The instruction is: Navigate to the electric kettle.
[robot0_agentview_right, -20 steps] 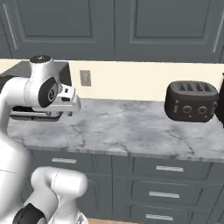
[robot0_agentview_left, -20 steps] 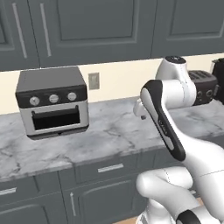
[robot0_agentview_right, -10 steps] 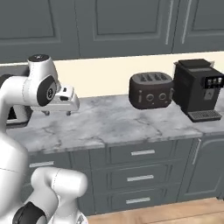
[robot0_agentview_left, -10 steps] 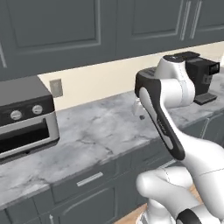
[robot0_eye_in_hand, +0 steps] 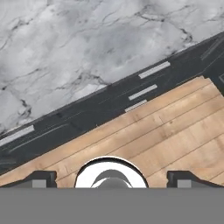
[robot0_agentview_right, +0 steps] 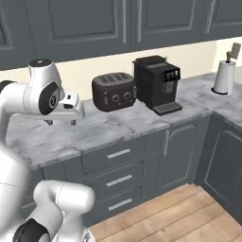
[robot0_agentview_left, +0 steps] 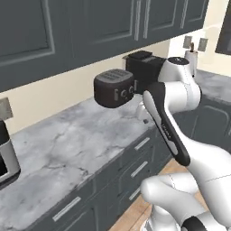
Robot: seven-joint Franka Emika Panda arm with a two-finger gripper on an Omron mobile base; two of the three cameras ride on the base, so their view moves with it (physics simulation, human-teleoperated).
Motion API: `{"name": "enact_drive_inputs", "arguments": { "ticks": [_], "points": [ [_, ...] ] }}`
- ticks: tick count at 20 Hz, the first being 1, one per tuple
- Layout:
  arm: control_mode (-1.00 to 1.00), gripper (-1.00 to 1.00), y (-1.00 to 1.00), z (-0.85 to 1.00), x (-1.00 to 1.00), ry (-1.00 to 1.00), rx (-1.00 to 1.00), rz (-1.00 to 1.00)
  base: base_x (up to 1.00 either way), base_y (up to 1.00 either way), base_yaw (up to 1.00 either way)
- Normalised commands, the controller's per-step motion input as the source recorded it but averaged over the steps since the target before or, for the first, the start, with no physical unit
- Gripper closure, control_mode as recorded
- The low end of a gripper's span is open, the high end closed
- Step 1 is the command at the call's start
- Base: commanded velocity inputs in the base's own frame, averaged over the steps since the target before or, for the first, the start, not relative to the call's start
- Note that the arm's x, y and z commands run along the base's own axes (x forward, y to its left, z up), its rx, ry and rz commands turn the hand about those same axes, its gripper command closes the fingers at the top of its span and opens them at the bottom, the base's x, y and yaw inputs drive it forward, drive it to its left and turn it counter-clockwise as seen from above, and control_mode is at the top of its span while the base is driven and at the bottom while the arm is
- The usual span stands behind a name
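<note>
- Your gripper hangs over the floor in front of the marble counter, and its two finger tips stand wide apart with nothing between them, so read it as released.
- From the hand view you look straight down: marble counter across the top, dark drawer fronts with pale handles below it, wooden floor under that.
- In the right base view a black toaster sits on the counter against the wall, just beside a boxy black coffee machine on its right.
- Further right, around the corner of the counter, a white paper-towel roll on a stand stands upright, well apart from the coffee machine.
- In the left base view you see the same toaster with the coffee machine behind it, partly hidden by the arm.
- At the left edge a toaster oven is cut off by the frame.
- As for the electric kettle, you cannot tell where it stands from these views.
</note>
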Motion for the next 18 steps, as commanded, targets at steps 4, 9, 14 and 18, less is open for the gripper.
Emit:
{"name": "enact_drive_inputs", "arguments": {
  "ticks": [4,9,14,18],
  "points": [
    [1.00,-1.00,0.00,0.00,0.00,0.00,0.00,0.00,0.00,-0.58,-0.51],
    [1.00,-1.00,0.00,0.00,0.00,0.00,0.00,0.00,0.00,-0.43,-0.59],
    [1.00,-1.00,0.00,0.00,0.00,0.00,0.00,0.00,0.00,-0.50,-0.65],
    [1.00,-1.00,0.00,0.00,0.00,0.00,0.00,0.00,0.29,-0.66,-0.65]
  ]
}}
